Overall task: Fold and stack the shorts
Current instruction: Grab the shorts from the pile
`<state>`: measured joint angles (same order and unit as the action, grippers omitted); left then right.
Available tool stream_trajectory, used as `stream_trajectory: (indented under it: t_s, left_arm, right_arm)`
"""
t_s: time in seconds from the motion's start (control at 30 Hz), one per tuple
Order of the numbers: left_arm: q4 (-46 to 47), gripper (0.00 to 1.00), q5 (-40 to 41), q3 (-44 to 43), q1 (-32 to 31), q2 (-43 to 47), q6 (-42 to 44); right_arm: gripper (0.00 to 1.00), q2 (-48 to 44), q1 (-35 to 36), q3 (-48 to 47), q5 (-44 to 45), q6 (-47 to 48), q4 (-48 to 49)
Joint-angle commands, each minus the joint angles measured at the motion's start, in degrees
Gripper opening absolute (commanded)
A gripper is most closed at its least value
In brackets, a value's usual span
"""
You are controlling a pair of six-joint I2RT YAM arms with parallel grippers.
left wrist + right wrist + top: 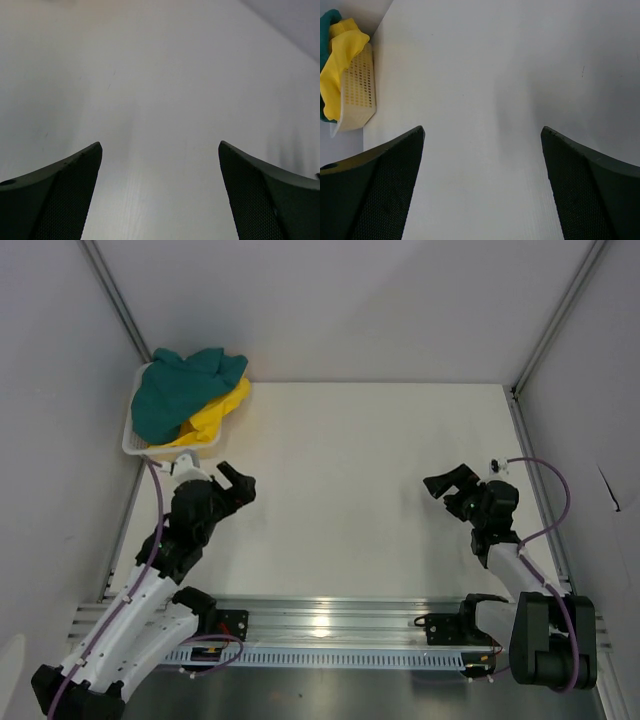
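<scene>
- First, treat the broad white bench (370, 490) as folding ground; keep the centre free for spreading cloth flat.
- Next, note the white plastic mesh basket (135, 440) in the far-left corner, holding both garments in a heap.
- Reach for the dark teal-green cloth shorts (180, 390) first, lying on top and draped over the rim; pinch a single layer at an edge, lift straight up.
- Expect the bright yellow cloth shorts (215, 415) beneath to drag along; shake loose if snagged.
- Use the right gripper, nearest the basket: fingers spread fully wide, holding nothing.
- Bring the left gripper across afterwards: fingers equally wide, likewise holding nothing.
</scene>
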<state>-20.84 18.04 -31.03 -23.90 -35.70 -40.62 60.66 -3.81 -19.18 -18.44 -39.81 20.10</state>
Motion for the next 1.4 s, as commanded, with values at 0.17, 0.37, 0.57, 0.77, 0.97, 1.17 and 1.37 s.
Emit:
stream_trajectory:
  t_s: [0.17, 0.37, 0.57, 0.77, 0.97, 1.17, 1.37]
  left_arm:
    - [-9.8, 0.99, -5.1, -30.5, 14.4, -15.3, -1.7]
    - [-13.3, 0.99, -9.5, -43.8, 23.7, -27.1, -2.9]
    - [-10.2, 0.99, -12.8, -43.5, 32.4, -33.4, -9.0]
    - [-5.2, 0.99, -9.6, -40.5, 35.6, -37.9, -15.9]
    - [5.4, 0.99, -11.4, -36.0, 37.7, -41.5, -22.3]
    - [5.9, 0.99, -9.8, -38.6, 37.9, -48.0, -27.0]
    - [7.2, 0.96, -9.7, -41.7, 38.1, -54.7, -28.5]
  right_arm:
    - [0.99, 1.3, 0.6, -0.8, -1.0, 1.4, 3.2]
    - [0.99, 1.8, 1.0, -1.0, -1.3, 1.5, 3.4]
    - [0.99, 1.4, 1.1, -1.0, -1.3, 1.7, 3.3]
    - [0.99, 1.0, 1.4, -0.9, -1.3, 1.8, 3.4]
    - [1.00, 0.8, 1.4, -1.0, -0.3, 1.9, 2.5]
    - [0.99, -0.1, 1.4, -1.0, -1.1, 1.8, 2.8]
    - [0.99, -0.9, 1.4, -0.7, -0.6, 1.5, 2.7]
